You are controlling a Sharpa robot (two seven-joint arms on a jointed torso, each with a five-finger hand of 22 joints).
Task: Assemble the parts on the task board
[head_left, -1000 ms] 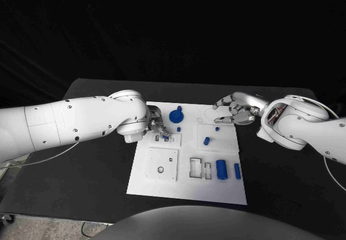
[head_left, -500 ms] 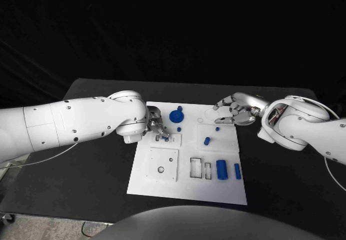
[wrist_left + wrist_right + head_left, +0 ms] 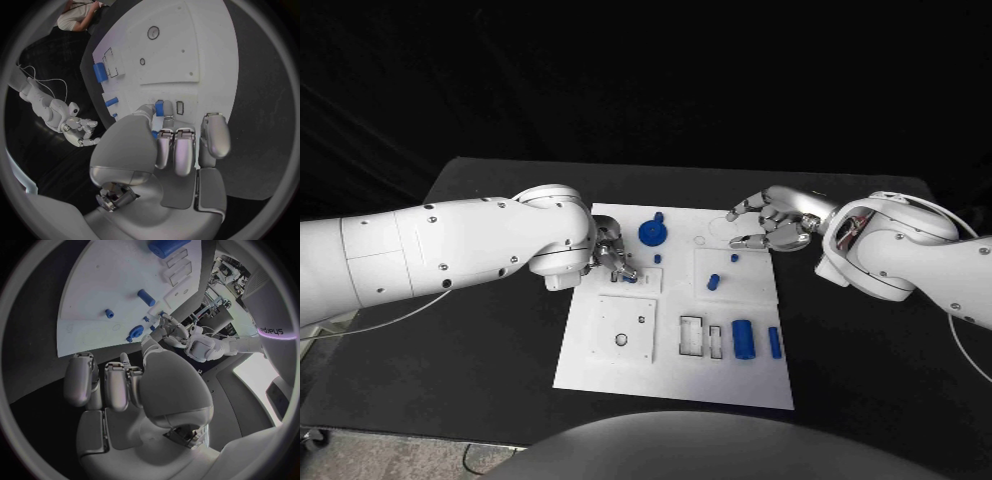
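1. Starting nearest me on the task board (image 3: 733, 385), two blue cylinders (image 3: 744, 341) lie loose at about 5 o'clock, seemingly unseated.
2. At 9 o'clock, my left robot hand (image 3: 615, 262) pinches a small blue part (image 3: 159, 108) at the board's surface; its slot is hidden.
3. Farther, at 2 o'clock, my right robot hand (image 3: 769, 228) hovers, curled around nothing.
4. At 12 o'clock, the blue round part (image 3: 652, 234) looks seated, I judge.
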